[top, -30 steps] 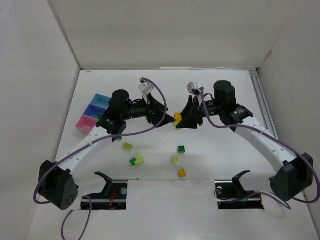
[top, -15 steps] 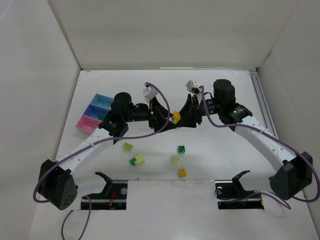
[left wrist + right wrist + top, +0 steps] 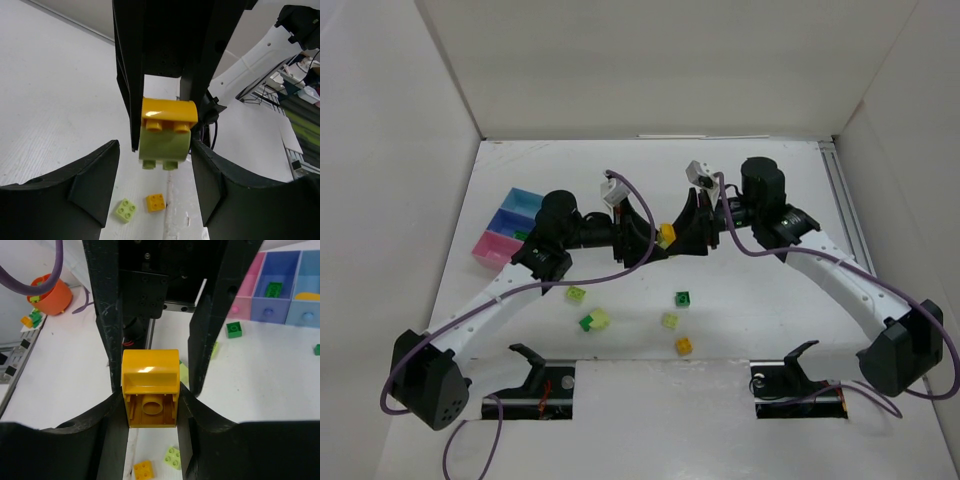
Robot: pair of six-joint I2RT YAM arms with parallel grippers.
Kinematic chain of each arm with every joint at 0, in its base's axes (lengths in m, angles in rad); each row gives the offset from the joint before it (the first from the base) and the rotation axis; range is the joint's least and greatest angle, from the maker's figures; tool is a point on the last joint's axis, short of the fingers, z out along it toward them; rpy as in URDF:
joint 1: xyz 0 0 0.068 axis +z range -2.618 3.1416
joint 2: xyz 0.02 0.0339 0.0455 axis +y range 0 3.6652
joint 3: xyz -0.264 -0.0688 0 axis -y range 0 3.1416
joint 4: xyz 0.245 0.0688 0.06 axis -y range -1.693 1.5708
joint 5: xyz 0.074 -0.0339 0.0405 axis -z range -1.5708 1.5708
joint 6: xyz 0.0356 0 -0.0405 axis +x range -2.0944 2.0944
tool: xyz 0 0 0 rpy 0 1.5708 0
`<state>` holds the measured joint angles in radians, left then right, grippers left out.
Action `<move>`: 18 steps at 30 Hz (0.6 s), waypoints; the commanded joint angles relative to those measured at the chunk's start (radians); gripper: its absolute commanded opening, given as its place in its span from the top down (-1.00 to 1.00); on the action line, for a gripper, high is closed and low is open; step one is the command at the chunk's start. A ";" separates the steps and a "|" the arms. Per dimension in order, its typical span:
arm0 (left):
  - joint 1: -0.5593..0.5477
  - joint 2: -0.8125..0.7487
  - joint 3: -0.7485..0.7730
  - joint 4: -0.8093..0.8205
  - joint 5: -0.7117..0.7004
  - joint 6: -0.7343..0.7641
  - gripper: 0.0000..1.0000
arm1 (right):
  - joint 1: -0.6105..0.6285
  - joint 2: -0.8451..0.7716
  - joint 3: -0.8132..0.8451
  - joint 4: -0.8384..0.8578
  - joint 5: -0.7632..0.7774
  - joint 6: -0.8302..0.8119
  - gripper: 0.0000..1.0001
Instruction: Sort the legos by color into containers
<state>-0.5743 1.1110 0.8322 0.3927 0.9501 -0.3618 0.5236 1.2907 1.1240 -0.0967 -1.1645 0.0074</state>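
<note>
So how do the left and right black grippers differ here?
The right gripper is shut on the yellow plastic brick; the left gripper is open. The right gripper carries the joined pair; the left gripper's fingers only flank the pale green plastic brick joined to it. Both are black, facing each other.

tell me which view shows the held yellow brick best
Left wrist: yellow brick clear, joined to a pale green brick. Right wrist shows its hollow end in the right gripper; top view, a yellow speck.
</note>
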 commanded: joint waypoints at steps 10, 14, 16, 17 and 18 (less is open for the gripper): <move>-0.001 -0.007 0.010 0.057 0.001 -0.014 0.42 | 0.039 0.001 0.034 0.052 -0.049 -0.037 1.00; -0.001 -0.007 0.010 0.034 -0.023 -0.014 0.82 | 0.039 -0.008 0.034 0.052 -0.049 -0.037 0.99; -0.001 -0.007 0.010 0.034 -0.034 -0.014 1.00 | 0.030 -0.008 0.024 0.052 -0.060 -0.037 0.87; -0.001 -0.007 0.010 0.023 -0.048 -0.014 1.00 | 0.030 -0.008 0.023 0.052 -0.073 -0.037 0.80; -0.001 -0.007 0.010 0.023 -0.048 -0.014 1.00 | 0.030 -0.008 0.011 0.052 -0.073 -0.037 0.72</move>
<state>-0.5766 1.1172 0.8322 0.3962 0.9569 -0.3767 0.5442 1.2987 1.1240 -0.0967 -1.1645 -0.0078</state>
